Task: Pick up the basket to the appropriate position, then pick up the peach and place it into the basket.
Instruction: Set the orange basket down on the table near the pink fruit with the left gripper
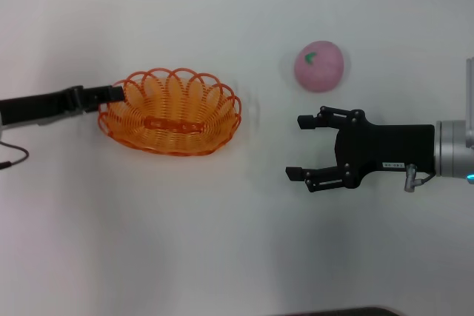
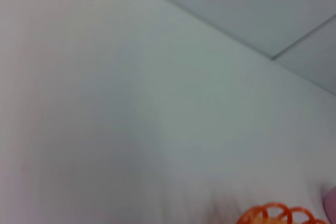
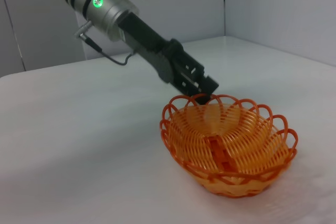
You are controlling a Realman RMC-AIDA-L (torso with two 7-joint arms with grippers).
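The orange wire basket (image 1: pixel 170 112) sits on the white table, left of centre. My left gripper (image 1: pixel 117 94) reaches in from the left and is part open at the basket's left rim. The right wrist view shows the basket (image 3: pixel 228 145) with the left gripper (image 3: pixel 203 94) at its scalloped edge. A bit of the rim (image 2: pixel 278 214) shows in the left wrist view. The pink peach (image 1: pixel 319 65) with its green leaf mark lies to the right of the basket and farther back. My right gripper (image 1: pixel 298 147) is open and empty, nearer than the peach and right of the basket.
The white table (image 1: pixel 222 257) runs across the whole head view, with its front edge at the bottom. A wall (image 3: pixel 273 9) stands behind the table in the right wrist view.
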